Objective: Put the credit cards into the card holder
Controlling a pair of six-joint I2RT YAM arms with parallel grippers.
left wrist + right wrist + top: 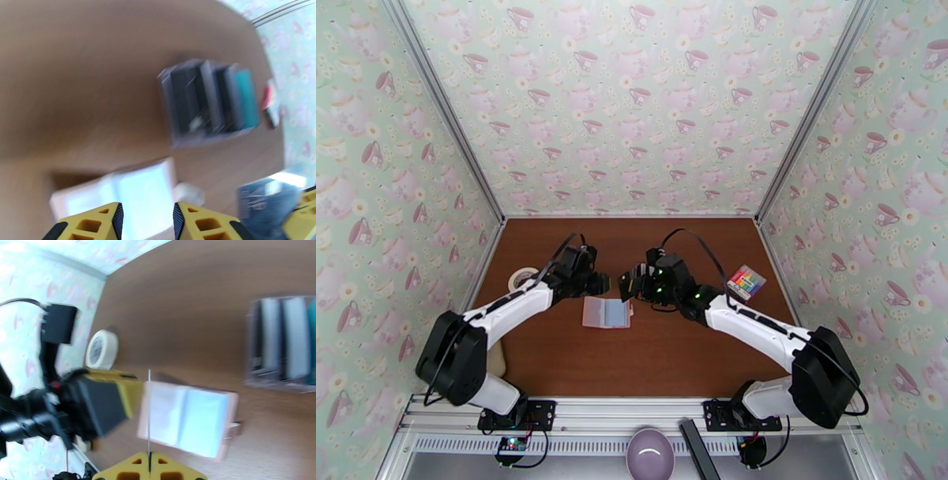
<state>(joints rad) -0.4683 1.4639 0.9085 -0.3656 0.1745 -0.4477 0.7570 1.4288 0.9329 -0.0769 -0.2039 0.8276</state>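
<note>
While the card holder [606, 313] lies open (long axis left-right), right gripper [149, 462] pinches 1 card [149, 413]; left gripper [148, 216] gapes.

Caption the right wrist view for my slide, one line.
Right end effector pinches a credit card edge-on at the edge of the open pink card holder, left end effector close by.

White links [513, 304], black joints [454, 359], looping black cables [684, 230], yellow gripper fingers [91, 223]

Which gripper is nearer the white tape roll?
Left. The left gripper is right of the white tape roll; the right gripper, pinching a credit card, sits farther right, past the left one.
</note>
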